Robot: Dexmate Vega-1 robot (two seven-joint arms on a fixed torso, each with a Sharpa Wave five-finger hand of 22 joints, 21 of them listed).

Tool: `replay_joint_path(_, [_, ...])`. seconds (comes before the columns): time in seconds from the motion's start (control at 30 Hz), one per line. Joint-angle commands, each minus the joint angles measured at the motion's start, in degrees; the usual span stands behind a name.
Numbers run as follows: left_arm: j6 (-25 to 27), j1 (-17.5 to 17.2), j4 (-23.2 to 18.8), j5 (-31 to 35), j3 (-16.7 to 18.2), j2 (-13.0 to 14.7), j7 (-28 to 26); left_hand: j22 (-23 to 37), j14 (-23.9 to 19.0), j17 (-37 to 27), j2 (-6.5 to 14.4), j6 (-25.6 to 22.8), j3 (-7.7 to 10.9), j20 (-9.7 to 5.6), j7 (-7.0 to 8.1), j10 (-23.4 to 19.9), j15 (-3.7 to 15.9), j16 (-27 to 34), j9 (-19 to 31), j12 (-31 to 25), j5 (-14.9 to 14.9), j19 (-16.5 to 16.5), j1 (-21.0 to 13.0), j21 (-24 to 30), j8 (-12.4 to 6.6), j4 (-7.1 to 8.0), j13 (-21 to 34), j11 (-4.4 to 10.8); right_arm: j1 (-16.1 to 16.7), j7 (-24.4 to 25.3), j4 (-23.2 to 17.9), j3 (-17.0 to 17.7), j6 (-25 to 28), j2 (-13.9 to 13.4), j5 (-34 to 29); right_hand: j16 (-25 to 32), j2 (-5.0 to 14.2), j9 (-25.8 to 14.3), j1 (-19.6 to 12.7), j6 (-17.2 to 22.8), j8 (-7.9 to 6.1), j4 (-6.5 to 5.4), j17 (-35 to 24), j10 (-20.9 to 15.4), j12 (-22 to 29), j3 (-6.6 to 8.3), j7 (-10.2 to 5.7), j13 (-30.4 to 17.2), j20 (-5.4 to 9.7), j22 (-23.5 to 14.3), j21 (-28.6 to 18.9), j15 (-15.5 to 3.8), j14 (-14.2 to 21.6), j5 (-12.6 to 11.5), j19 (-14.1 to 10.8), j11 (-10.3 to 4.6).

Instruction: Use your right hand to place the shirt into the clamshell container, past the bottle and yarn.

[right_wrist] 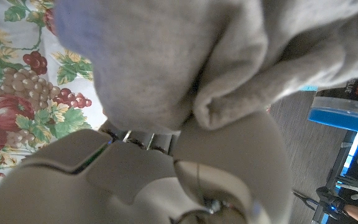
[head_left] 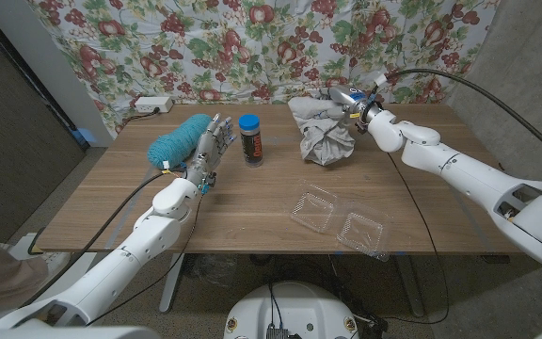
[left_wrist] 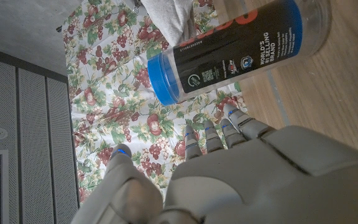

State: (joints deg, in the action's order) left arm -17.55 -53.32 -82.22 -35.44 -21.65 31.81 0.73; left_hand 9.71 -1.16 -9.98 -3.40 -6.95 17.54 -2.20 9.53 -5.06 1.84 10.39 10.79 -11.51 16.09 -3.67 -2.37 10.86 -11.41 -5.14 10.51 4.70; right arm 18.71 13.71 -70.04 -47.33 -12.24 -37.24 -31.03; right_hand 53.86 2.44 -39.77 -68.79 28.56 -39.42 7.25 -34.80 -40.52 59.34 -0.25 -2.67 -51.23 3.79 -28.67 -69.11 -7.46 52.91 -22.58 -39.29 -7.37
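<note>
Hanging from right hand (head_left: 354, 101) fingers (right_wrist: 166, 140): shirt (head_left: 323, 137)

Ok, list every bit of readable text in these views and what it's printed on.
"WORLD'S #1 SELLING BRAND": on the bottle's black label, left wrist view; the middle is small, so "#1" is my best reading.
Orange lettering higher on that label: cut off, unreadable.
Small logos and code square beside it: too small.
Bottle label in the head view: too small.
</note>
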Motion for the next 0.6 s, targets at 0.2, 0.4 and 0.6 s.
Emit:
replay_joint_path(0.2, [-0.45,0.82,1.49,-0.17,-0.22,-0.56,0.96,0.35,0.12,-0.23,0.41,-0.13,-0.21,-2.16,0.17,-0.3,3.34,0.25,0.08,-0.01,-0.01,-0.71,0.0,0.26,0.09,-0.19,0.19,0.17,3.98,-0.88,-8.77,4.09,2.75,-2.89,-1.02,-0.03,4.34,-0.15,-4.8,0.04,0.19,-0.16,-0.33,-3.52,-0.43,-0.31,-0.01,-0.41,7.77,0.59,-1.96,-5.84,0.13,-0.03,1.19,-3.35])
replay_joint_path(0.4, [-0.5,0.72,1.21,-0.26,-0.05,-0.28,1.12,0.35,0.09,-0.23,0.42,-0.14,-0.22,-2.17,0.19,-0.37,3.34,0.26,0.08,-0.03,-0.02,-0.71,0.01,0.26,0.09,-0.19,0.19,0.12,5.56,-1.59,-11.83,5.63,3.69,-4.16,-1.03,-0.24,4.41,-0.23,-4.81,-0.22,0.32,-0.2,-0.3,-3.36,-0.7,-0.3,0.02,-0.38,7.74,1.04,-2.88,-5.85,0.02,-0.03,1.77,-3.35])
replay_joint_path(0.6, [-0.34,0.64,1.17,-0.39,-0.08,-0.19,1.29,0.35,0.1,-0.23,0.44,-0.12,-0.25,-2.15,0.16,-0.35,3.35,0.26,0.08,-0.02,-0.02,-0.68,0.01,0.25,0.1,-0.2,0.18,-0.01,7.27,-2.24,-14.98,7.15,5.09,-5.36,-1.2,-0.5,4.46,-0.18,-4.75,-0.23,0.44,-0.27,-0.19,-3.43,-0.69,-0.31,0.2,-0.72,7.73,1.6,-4.02,-5.85,-0.07,0.0,2.35,-3.25])
